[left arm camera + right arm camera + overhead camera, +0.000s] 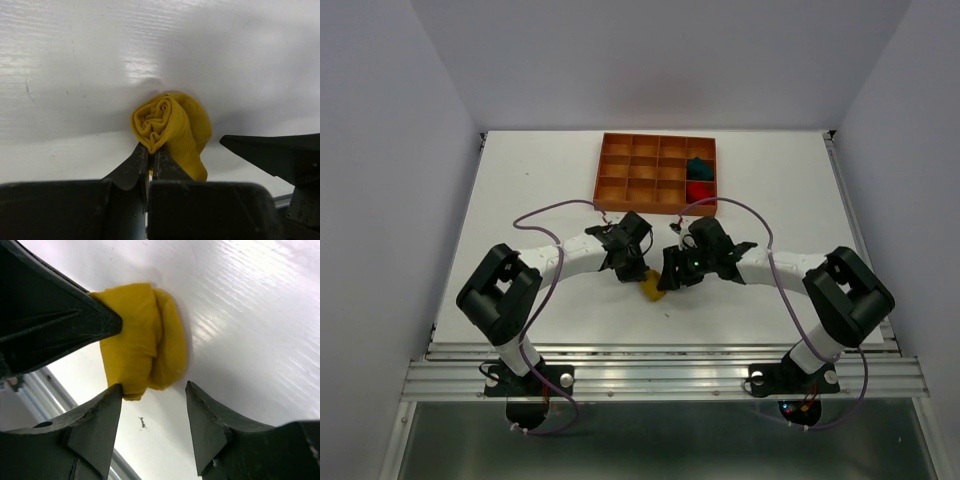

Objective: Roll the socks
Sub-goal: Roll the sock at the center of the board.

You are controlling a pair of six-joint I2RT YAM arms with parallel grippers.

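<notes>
Left pincer clamped on rolled yellow sock; right pincer parted.

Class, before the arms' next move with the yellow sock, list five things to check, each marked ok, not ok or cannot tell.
1. The yellow sock is rolled into a bundle: ok.
2. The left gripper is shut on it: ok.
3. The right gripper is open: ok.
4. The red sock and teal sock sit in the tray: ok.
5. The roll will hold when lifted: cannot tell.
</notes>
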